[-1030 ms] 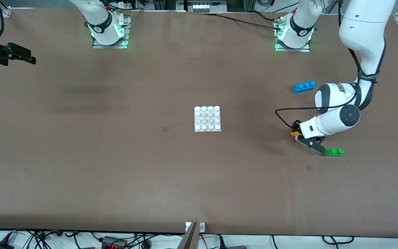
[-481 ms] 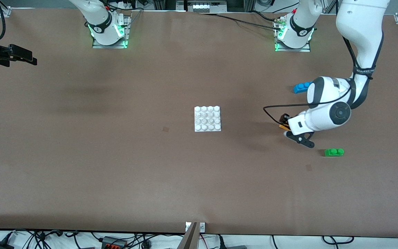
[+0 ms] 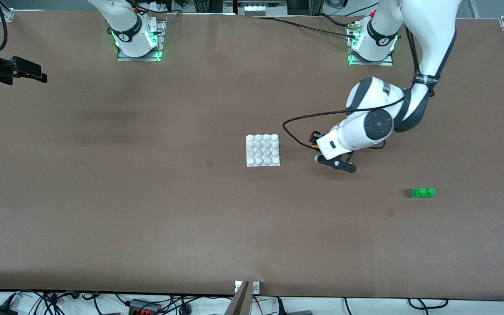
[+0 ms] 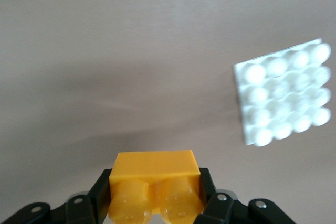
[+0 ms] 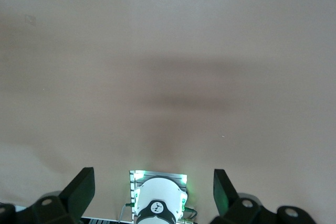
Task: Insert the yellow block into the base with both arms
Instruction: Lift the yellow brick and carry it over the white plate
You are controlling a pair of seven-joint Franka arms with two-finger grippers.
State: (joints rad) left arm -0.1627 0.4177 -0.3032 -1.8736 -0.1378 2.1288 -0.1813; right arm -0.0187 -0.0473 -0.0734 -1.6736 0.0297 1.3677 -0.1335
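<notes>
The yellow block (image 4: 155, 182) is clamped between the black fingers of my left gripper (image 4: 155, 195), studs toward the camera. In the front view my left gripper (image 3: 323, 155) hangs above the table beside the base, toward the left arm's end; only an orange sliver of the block (image 3: 316, 151) shows there. The base (image 3: 263, 150) is a white square studded plate lying flat at mid-table; it also shows in the left wrist view (image 4: 286, 95). My right gripper (image 5: 155, 195) is open and empty, held high over the right arm's end of the table (image 3: 33, 73), waiting.
A green two-stud brick (image 3: 423, 192) lies toward the left arm's end, nearer the front camera than the left gripper. The left arm's elbow (image 3: 376, 116) and a black cable loop (image 3: 293, 127) hang over the table beside the base. The right arm's base (image 5: 159, 203) shows below its gripper.
My left gripper has carried the yellow block from beside the green brick toward the base. The left arm now covers the blue brick. The right arm has barely moved.
</notes>
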